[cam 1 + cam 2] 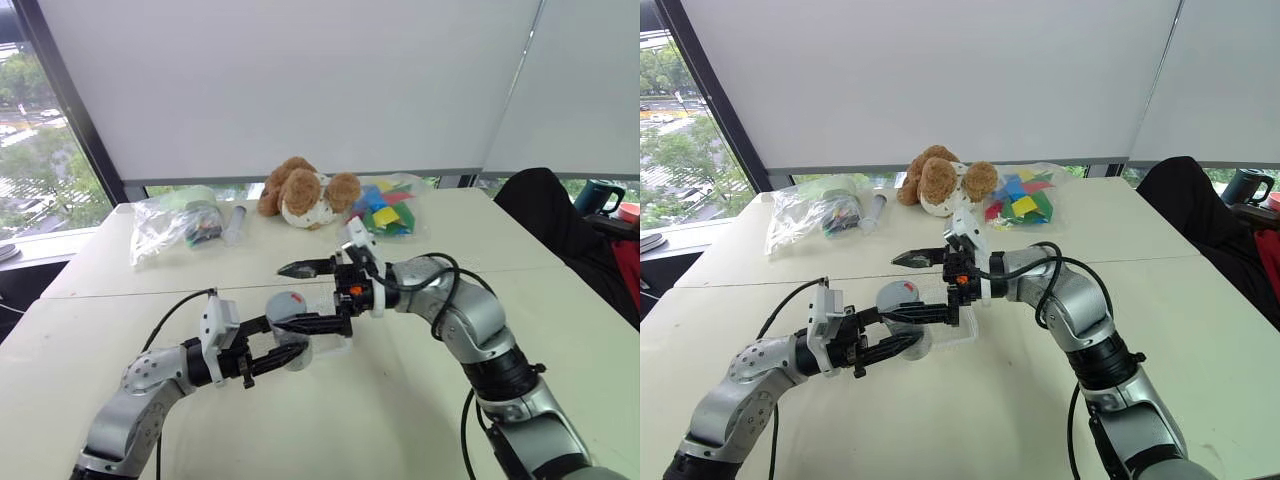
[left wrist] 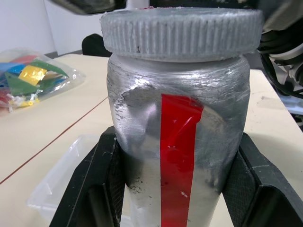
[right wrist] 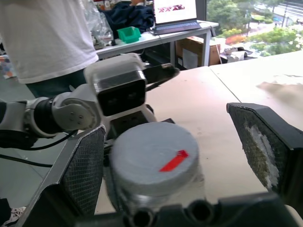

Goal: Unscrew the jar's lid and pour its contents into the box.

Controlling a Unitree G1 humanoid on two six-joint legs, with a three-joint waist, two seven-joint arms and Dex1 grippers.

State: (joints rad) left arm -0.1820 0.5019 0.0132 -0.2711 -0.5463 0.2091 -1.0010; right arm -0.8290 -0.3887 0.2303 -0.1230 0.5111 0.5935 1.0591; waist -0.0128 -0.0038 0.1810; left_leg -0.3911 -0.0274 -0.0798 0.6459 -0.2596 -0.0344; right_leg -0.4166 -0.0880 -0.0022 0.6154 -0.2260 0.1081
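The jar (image 2: 177,137) is held upright above the pale tabletop (image 1: 400,400), clamped at its lower body between the two black fingers (image 2: 94,189) of the left hand (image 1: 285,352), with the lid (image 3: 154,163) screwed on. The left arm reaches in from the lower left with its fingers pointing toward the right. The right hand (image 1: 305,297) comes from the opposite side, forearm bent across the middle of the tabletop and fingers pointing left; its jaws are spread wide, one finger passing beside the lid and the other well apart, farther back, neither gripping anything.

The box (image 1: 965,325) lies on the tabletop just behind and below the jar, partly hidden by the two hands. Along the far edge sit a clear bag (image 1: 170,225) of small items, a clear syringe-like tube (image 1: 236,222), a brown and white plush toy (image 1: 305,192) and a bag of coloured pieces (image 1: 388,210). A dark chair (image 1: 545,215) stands at the right side.

The left wrist view brings out the jar's wrinkled silver surface, the red stripe down its side and the ribbed rim of the lid, with a corner of the box beneath. The right wrist view looks down on the lid's flat top and its red mark, the meshed pad (image 3: 85,165) of one finger close beside it, and a person (image 3: 47,38) in a white shirt standing beyond the tabletop.
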